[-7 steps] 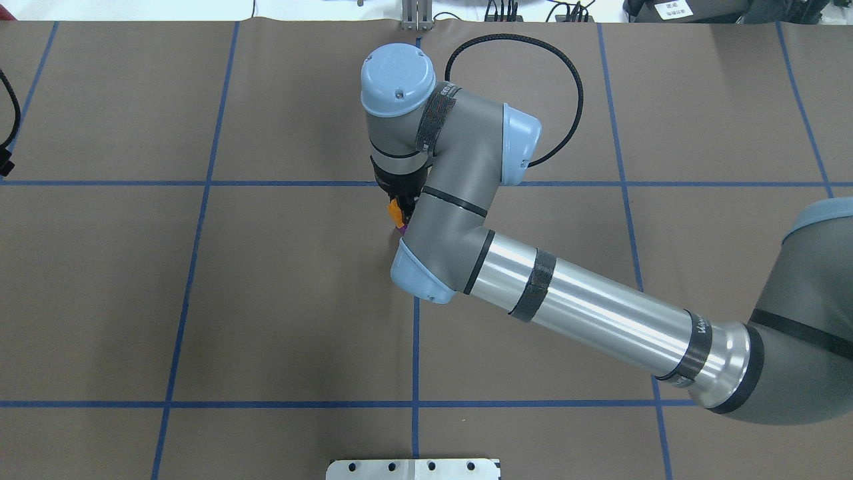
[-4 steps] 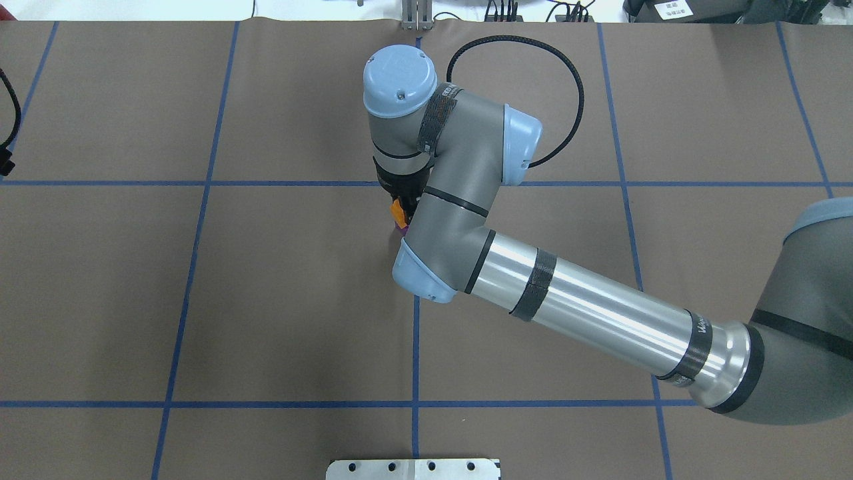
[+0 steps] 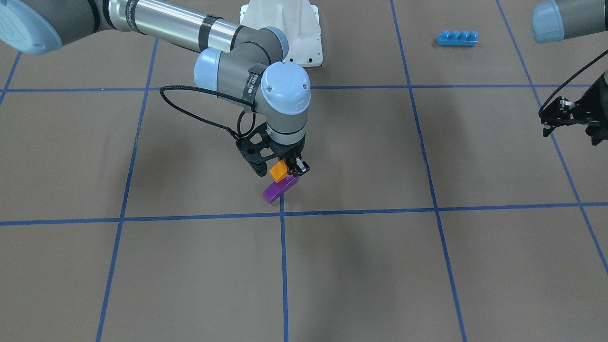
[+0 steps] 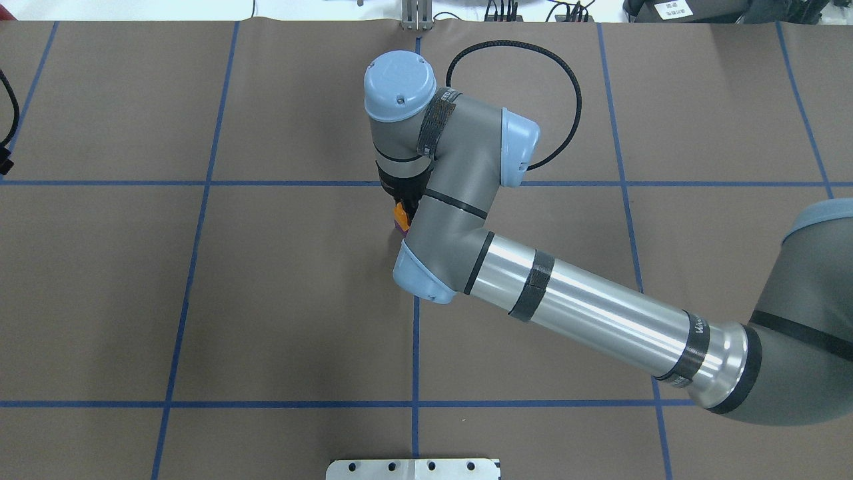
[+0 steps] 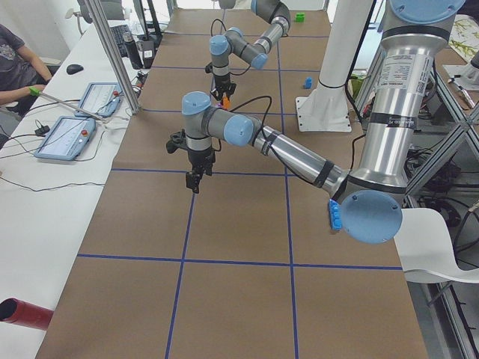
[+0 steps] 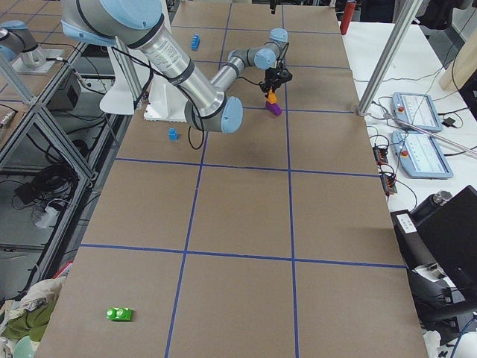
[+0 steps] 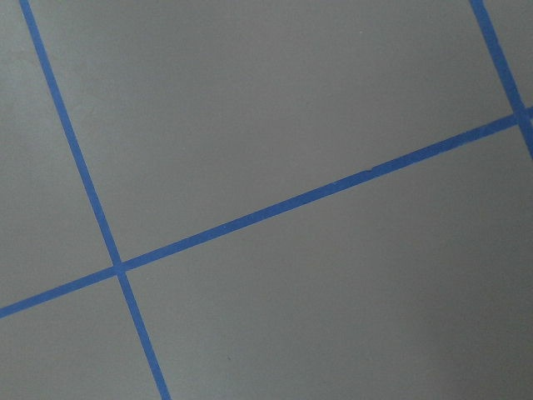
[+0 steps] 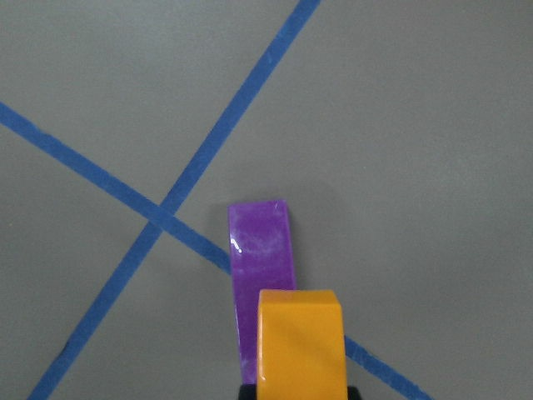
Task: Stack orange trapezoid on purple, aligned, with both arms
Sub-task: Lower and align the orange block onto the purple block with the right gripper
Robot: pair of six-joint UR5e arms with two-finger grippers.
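My right gripper is shut on the orange trapezoid and holds it tilted just above the near end of the purple block, which lies flat on the table by a blue tape crossing. The right wrist view shows the orange block overlapping the purple block's near end, set slightly to one side. From overhead, the orange block and a sliver of purple peek out beside the wrist. My left gripper hovers far off at the table's side, empty; its jaws stand wide open.
A long blue four-stud brick lies near the robot's white base. A small blue block sits beside the base. A green block lies at the table's far right end. Operators' tablets rest on the side bench.
My right wrist has shifted slightly, carrying the orange block a little to the right in the overhead view, closer over the purple block. The left arm has not moved.
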